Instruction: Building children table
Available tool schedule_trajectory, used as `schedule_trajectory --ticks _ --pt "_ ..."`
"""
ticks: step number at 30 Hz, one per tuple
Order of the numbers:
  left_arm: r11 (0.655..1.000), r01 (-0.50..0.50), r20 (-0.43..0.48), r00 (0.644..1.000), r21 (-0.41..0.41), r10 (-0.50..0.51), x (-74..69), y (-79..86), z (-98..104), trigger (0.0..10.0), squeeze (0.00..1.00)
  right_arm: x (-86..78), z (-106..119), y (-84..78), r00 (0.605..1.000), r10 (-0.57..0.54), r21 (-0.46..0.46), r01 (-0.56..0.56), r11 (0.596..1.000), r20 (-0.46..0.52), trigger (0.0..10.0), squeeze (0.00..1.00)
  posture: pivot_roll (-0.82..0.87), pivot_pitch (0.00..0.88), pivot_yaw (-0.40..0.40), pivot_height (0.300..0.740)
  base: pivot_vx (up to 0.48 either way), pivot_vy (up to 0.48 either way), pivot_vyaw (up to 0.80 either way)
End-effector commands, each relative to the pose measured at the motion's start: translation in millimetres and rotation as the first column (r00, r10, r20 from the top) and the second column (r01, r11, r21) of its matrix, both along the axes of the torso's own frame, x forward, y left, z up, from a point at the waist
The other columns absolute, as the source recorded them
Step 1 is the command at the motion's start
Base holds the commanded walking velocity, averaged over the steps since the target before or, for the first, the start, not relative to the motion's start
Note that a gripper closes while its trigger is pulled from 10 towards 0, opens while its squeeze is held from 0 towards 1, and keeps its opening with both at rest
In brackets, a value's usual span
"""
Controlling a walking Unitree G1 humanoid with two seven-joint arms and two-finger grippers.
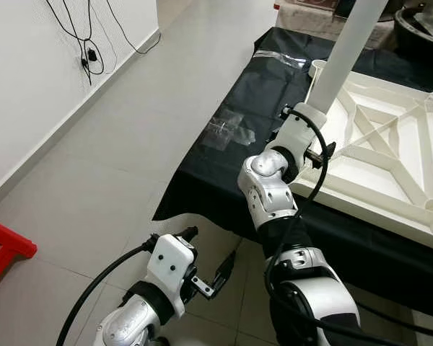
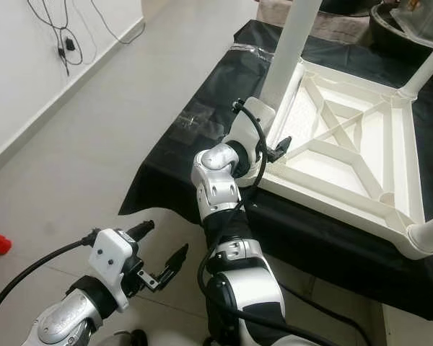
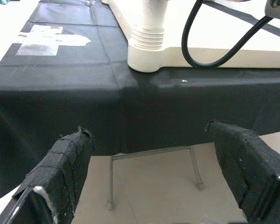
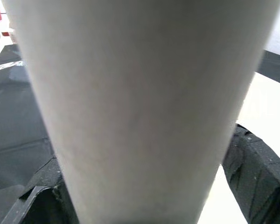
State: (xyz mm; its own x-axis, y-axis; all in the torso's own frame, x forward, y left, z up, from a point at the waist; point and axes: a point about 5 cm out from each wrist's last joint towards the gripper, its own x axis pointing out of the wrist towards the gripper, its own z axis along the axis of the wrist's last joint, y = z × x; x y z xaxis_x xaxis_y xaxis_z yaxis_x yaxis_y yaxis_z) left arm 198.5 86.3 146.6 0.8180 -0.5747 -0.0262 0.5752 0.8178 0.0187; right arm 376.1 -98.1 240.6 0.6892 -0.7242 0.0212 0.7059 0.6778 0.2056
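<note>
Two hands in view. Right hand (image 2: 272, 148): fingers open on either side of a white table leg (image 2: 292, 45), which stands upright at the near corner of the overturned white tabletop (image 2: 346, 144). Left hand (image 2: 162, 252): fingers spread wide, holding nothing, over the tiled floor (image 1: 130, 144) beside the desk. Tabletop lies underside up on the desk's black cloth (image 1: 224, 166). Red item (image 1: 3, 252) at the floor's edge.
</note>
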Motion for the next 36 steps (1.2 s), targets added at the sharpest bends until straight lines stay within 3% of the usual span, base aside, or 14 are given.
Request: schedule_trajectory --ticks 1,24,36 --pt "1.0 0.011 -0.013 1.0 0.017 -0.011 -2.3 0.1 -5 10.0 0.0 -1.7 -9 1.4 1.0 0.002 0.037 -0.001 0.999 -0.021 10.0 0.0 0.1 0.199 -0.069 0.74 0.0 0.0 0.0" --pt "1.0 -0.002 -0.011 1.0 0.02 0.002 3.6 2.2 -7 10.0 0.0 -21.2 -26 9.5 0.982 0.186 0.071 -0.183 0.981 -0.038 10.0 0.0 0.09 0.184 -0.067 0.74 0.0 0.0 0.0" --pt "1.0 -0.01 -0.01 1.0 0.018 0.011 7.9 3.7 -10 10.0 0.0 -30.2 -29 11.1 0.948 0.317 0.098 -0.313 0.945 -0.036 10.0 0.0 0.09 0.172 -0.066 0.74 0.0 0.0 0.0"
